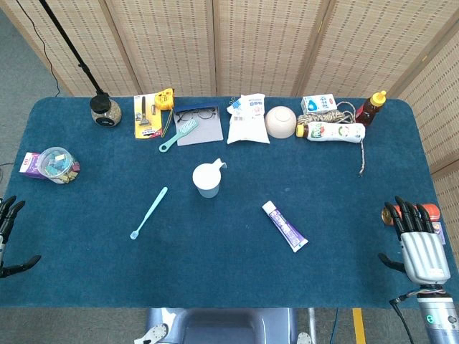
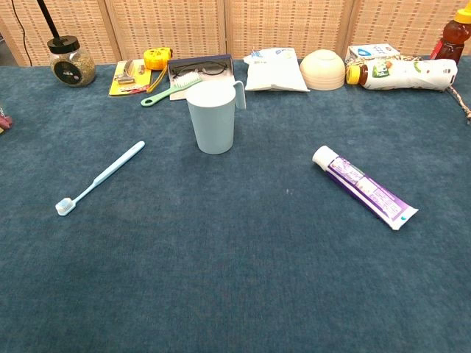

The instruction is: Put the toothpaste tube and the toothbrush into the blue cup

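Hands first: we see our right hand (image 1: 419, 244) at the table's right edge in the head view, palm down, its dark fingers spread apart and holding nothing. It hangs well above the blue cloth, partly in front of a small orange object (image 1: 429, 211) that we cannot identify. Our left hand (image 1: 7, 233) shows only partly at the left border of the same view; its fingers (image 1: 8, 215) are apart, its thumb sticks out to the side, and it grips nothing. Neither hand appears in the chest view.

We find the blue cup (image 1: 207, 179) upright near the middle of the table (image 1: 229, 279), its handle toward the far side and its mouth open and empty as far as we can tell. To its left the toothbrush (image 1: 148, 213) lies flat on the cloth, bristle end nearest us, handle angled toward the cup but well apart from it. To the cup's right the toothpaste tube (image 1: 285, 226) lies flat as well, its white cap toward the cup and its crimped end pointing toward us.

Along the far edge we see a jar (image 1: 105, 110), a green hairbrush (image 1: 179, 134), a white packet (image 1: 248, 119), a pale bowl (image 1: 280, 122) turned upside down and a brown bottle (image 1: 370, 108). A round container (image 1: 56, 164) sits near the left edge.
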